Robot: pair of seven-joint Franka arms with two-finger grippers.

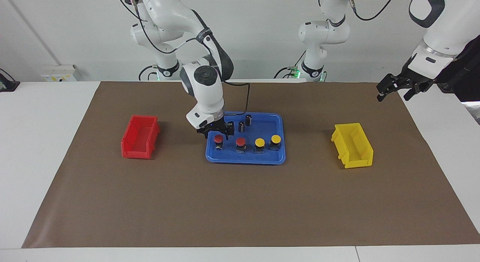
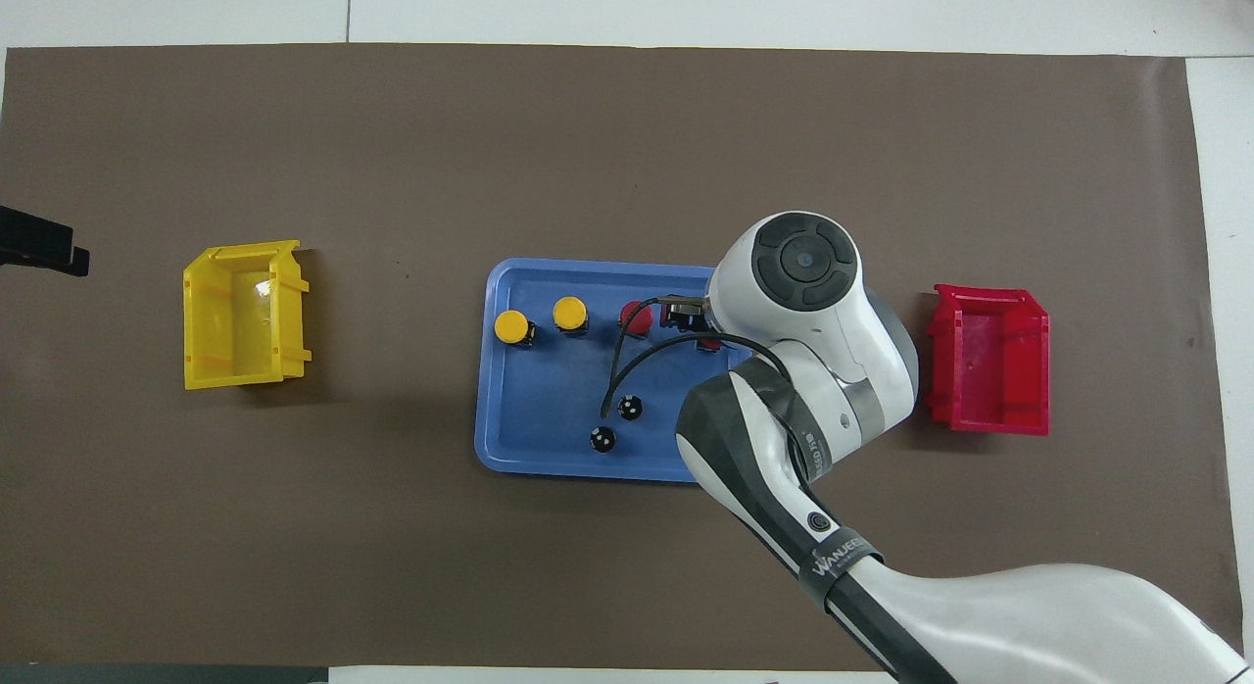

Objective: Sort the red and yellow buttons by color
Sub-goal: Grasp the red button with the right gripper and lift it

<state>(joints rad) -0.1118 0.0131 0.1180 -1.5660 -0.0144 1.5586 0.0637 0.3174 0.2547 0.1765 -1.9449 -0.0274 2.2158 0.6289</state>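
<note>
At the centre of the facing frame you had the right hand [image 1: 219, 133] directly over the end red button [image 1: 218, 139], fingers spread to either side of its cap, not closed on it. The second red button [image 1: 240, 142] and two yellow buttons [image 1: 259, 143] [image 1: 276, 139] stood in one row across the blue tray [image 1: 245, 159]. The red bin [image 1: 139, 137] sat at mid left of the frame, so the right arm was nearer. The left hand [image 1: 392, 90] waited open at upper right, above the yellow bin [image 1: 352, 145]. In the overhead frame, the arm's band read "WANJEE", as far as it could be read.
</note>
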